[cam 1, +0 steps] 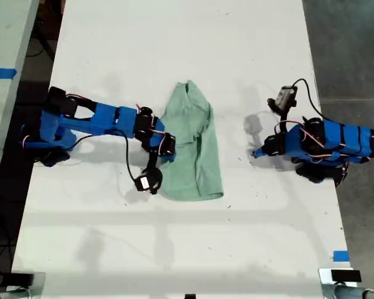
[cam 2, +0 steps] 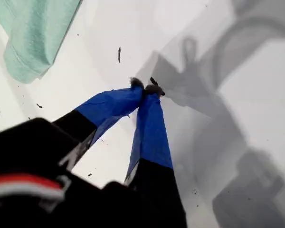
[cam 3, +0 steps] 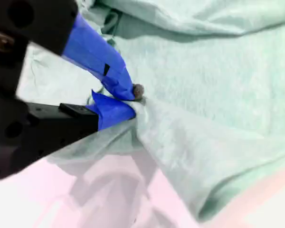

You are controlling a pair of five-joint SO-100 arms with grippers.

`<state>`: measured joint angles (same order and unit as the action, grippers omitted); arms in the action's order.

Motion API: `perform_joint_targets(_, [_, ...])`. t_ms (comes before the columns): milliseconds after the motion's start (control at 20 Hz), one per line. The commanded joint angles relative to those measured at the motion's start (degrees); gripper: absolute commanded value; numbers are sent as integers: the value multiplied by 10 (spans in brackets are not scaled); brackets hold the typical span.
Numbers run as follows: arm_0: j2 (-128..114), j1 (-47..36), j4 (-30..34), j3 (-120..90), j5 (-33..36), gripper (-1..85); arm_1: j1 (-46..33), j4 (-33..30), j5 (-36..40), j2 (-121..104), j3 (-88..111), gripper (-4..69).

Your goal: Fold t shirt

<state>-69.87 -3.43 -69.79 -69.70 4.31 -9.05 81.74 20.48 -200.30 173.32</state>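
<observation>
t shirt (cam 1: 193, 146): soft, limp; grasp at edge. my second gripper (cam 3: 133, 100) pinches its cloth; my first gripper (cam 2: 147, 88) closed, empty.

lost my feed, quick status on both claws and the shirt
First claw shut, empty, over bare table, clear of cloth. Second claw shut on t shirt, pinching a bunched fold. Nothing in the way.

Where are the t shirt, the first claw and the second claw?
t shirt (cam 1: 196, 146): exterior view, middle of the cloth.
my first gripper (cam 2: 146, 89): first wrist view, claw tips, closed, over bare table.
my second gripper (cam 3: 133, 100): second wrist view, claw tips pinching a shirt fold.
</observation>
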Motion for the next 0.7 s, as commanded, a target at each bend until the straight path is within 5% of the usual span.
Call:
perform_joint_targets(0, [23, -18, 47, 141, 8, -2, -4, -3, 6, -5, 11, 10])
perform_joint_targets(300, [22, 23, 161, 168, 7, -2, -5, -3, 8, -5, 11, 10])
perform_joint_targets(650, [136, -7, 162, 168, 2, 14, -5, -3, 8, -5, 11, 10])
